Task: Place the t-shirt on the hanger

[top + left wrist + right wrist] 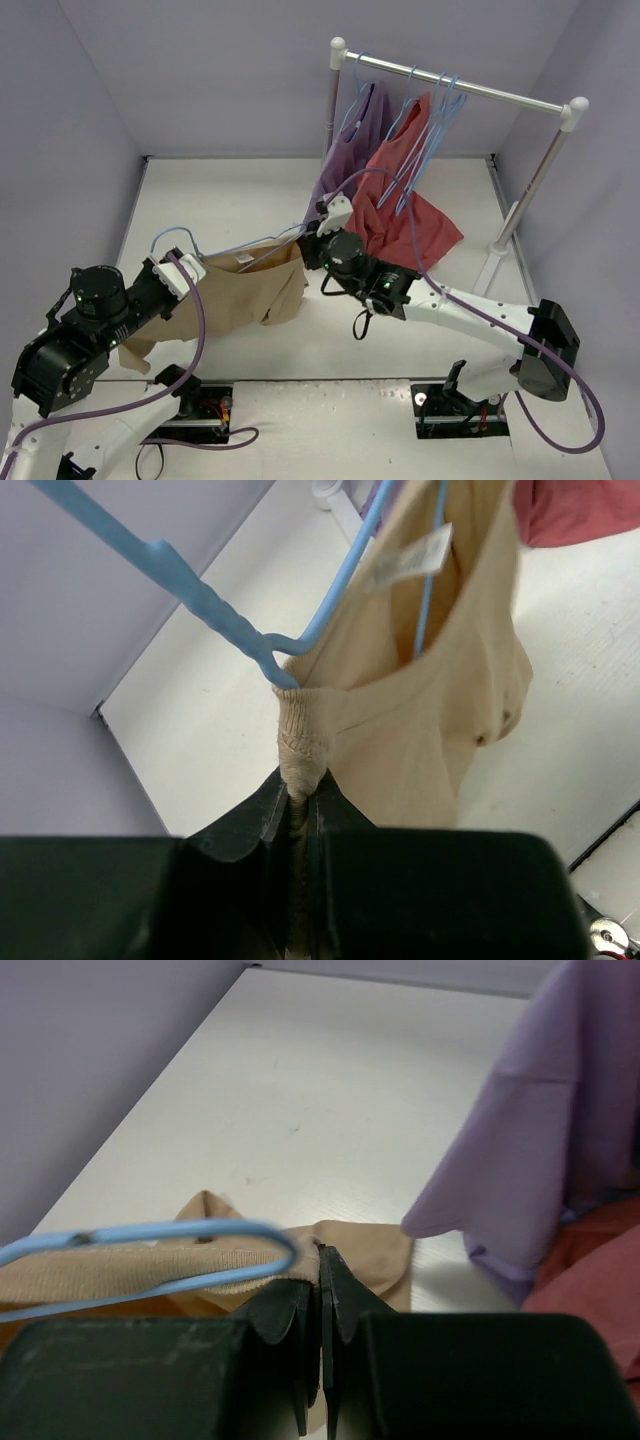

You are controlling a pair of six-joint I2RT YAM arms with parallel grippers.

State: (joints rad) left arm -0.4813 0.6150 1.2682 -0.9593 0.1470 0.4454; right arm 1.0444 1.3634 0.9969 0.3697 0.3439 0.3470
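The tan t-shirt (250,290) hangs stretched between my two grippers above the table. My left gripper (196,268) is shut on its ribbed collar, which shows clearly in the left wrist view (298,780). My right gripper (312,243) is shut on the collar's other side (322,1255). The light-blue hanger (265,242) lies along the collar opening. One arm goes down inside the neck (425,600) and its neck sticks out past the collar (230,625). Its rounded end lies against the collar by my right fingers (200,1250).
A white rack (470,88) stands at the back right with a purple shirt (350,150), a red shirt (415,205) and spare blue hangers (445,100). The purple shirt (540,1130) hangs close to my right gripper. Grey walls enclose the white table (220,200).
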